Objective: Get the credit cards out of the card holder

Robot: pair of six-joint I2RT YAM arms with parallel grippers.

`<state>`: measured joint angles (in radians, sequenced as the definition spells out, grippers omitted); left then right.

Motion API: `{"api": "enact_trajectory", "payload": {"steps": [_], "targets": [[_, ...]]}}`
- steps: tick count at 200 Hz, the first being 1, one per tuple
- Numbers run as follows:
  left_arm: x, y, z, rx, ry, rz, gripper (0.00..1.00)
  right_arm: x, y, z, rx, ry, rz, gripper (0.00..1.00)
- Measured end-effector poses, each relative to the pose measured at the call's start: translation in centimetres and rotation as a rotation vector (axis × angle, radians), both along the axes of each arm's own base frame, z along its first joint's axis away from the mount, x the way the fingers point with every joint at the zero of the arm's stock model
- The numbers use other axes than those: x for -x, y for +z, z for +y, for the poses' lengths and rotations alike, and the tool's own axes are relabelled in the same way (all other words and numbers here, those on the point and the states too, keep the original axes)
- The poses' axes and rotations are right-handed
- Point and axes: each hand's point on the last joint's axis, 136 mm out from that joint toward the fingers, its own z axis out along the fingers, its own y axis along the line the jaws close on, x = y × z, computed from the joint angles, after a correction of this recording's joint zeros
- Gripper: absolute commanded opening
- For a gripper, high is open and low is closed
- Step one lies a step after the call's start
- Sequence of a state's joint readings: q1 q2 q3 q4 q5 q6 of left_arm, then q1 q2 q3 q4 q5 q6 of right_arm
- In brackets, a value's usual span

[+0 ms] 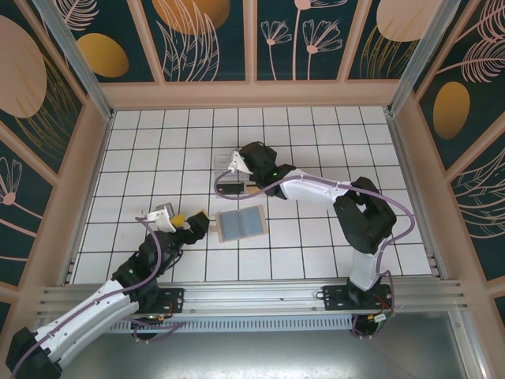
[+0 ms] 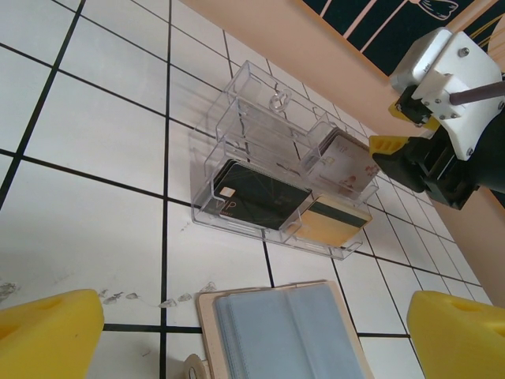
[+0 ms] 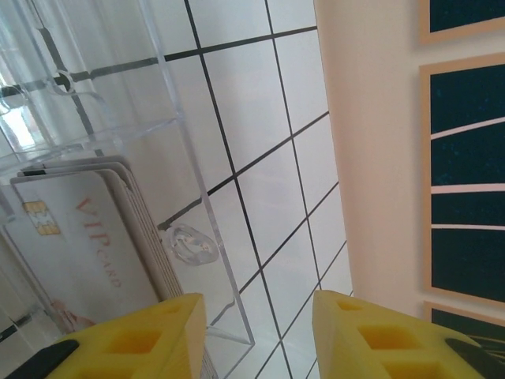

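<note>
Right pincer: fingers apart, nothing gripped, hanging over the corner of the clear compartment box. The box's wall edge sits in the gap, closer to the left finger. Just beside that finger, inside the box, is a stack of pale credit cards standing on edge, front one marked "VIP card" with a chip. In the box's neighbouring compartments are a black card and a gold card with a dark stripe. Left pincer: wide, empty, low over the tabletop, pointed at the card holder. The holder lies open and flat, blue-grey lining up, just beside the box on its near side. Can't tell whether any card sits in its pockets.
</note>
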<state>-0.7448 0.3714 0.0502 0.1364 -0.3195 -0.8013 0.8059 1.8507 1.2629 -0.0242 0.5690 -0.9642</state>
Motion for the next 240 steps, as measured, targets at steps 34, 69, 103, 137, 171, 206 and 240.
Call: {"api": "enact_trajectory", "payload": {"steps": [34,69,103,137,171,206,240], "targets": [[0.0,0.0,0.1,-0.001,0.004,0.0,0.99,0.3,-0.2,0.0,-0.052,-0.034,0.014,0.46],[0.0,-0.5,0.0,-0.016,0.004,0.015,0.99,1.6,-0.2,-0.2,-0.082,-0.04,0.025,0.47],[0.0,-1.6,0.0,-0.048,0.003,0.049,0.99,2.5,1.5,-0.3,-0.212,-0.079,0.03,0.47],[-0.1,-2.7,0.0,-0.097,-0.002,0.088,0.98,4.7,2.9,-1.5,-0.428,-0.153,0.074,0.47],[-0.3,-2.5,-1.0,-0.115,-0.035,0.129,0.92,8.0,2.2,-2.9,-0.683,-0.246,0.186,0.47],[-0.5,-1.9,-2.8,-0.093,-0.089,0.187,0.81,11.2,-1.0,-3.6,-0.894,-0.351,0.354,0.47],[-0.7,-1.6,-4.6,-0.056,-0.132,0.253,0.67,13.9,-4.7,-3.8,-1.017,-0.445,0.511,0.46]]}}
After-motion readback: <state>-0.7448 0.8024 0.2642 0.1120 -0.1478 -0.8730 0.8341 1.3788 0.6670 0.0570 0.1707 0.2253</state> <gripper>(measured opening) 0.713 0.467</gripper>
